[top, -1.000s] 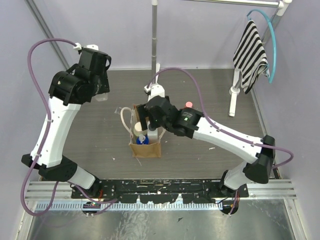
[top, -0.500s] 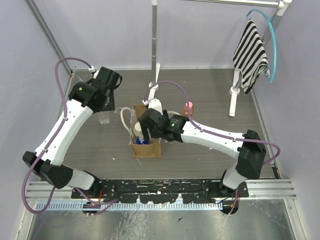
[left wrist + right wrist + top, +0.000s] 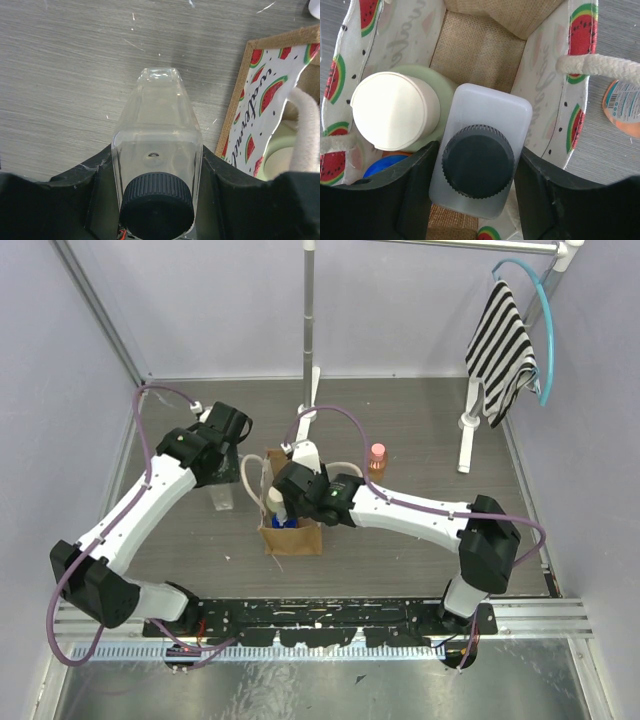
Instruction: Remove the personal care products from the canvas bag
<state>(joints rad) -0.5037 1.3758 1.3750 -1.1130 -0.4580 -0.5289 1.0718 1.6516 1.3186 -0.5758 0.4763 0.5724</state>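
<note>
The bag [image 3: 292,538], tan burlap with watermelon-print lining and cream rope handles, stands at mid-frame. Inside, a frosted white bottle [image 3: 487,107] with a ribbed dark cap sits beside a cream-capped bottle [image 3: 395,116]. The right gripper [image 3: 476,162], pointing at a slant down into the bag, appears to pinch the white bottle. Left of the bag, the left gripper [image 3: 156,165] clamps a clear square bottle [image 3: 157,115].

You have bright, even overhead light; shadows on the worktop [image 3: 420,420] are faint and soft-edged. Small glints sit on the clear bottle [image 3: 157,120] at its shoulder. All three of your views are sharp.
</note>
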